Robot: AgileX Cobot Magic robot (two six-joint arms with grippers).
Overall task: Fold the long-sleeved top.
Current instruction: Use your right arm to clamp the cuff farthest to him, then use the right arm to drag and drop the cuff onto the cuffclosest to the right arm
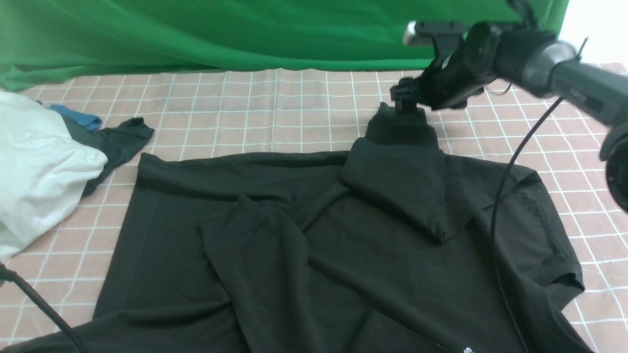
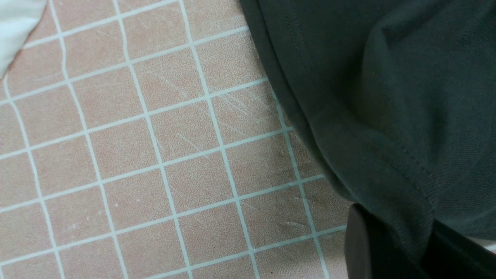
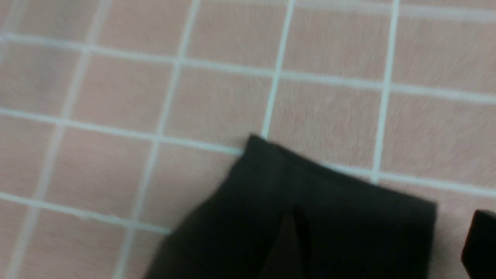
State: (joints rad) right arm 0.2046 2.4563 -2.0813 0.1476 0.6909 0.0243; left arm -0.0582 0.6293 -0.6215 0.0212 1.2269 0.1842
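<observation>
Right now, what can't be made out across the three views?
- long-sleeved top: near hem cut off by the front view's bottom edge; white print there is unreadable.
- left gripper: outside the front view; the left wrist view shows only both fingertips at the pinched hem, rest cut off.
- right gripper: motion-blurred in the front view; the right wrist view catches one finger at the edge.
- blue cloth: mostly hidden behind the white cloth bundle.

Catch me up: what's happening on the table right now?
A large black thin-fabric long-sleeved top lies spread on the pink checked tablecloth, with its sleeves folded inward. The right gripper hovers at the far edge, fingers open, over one sleeve's cuff, which lies flat and unheld. The left gripper, seen only in its wrist view, is shut on the top's stitched edge.
</observation>
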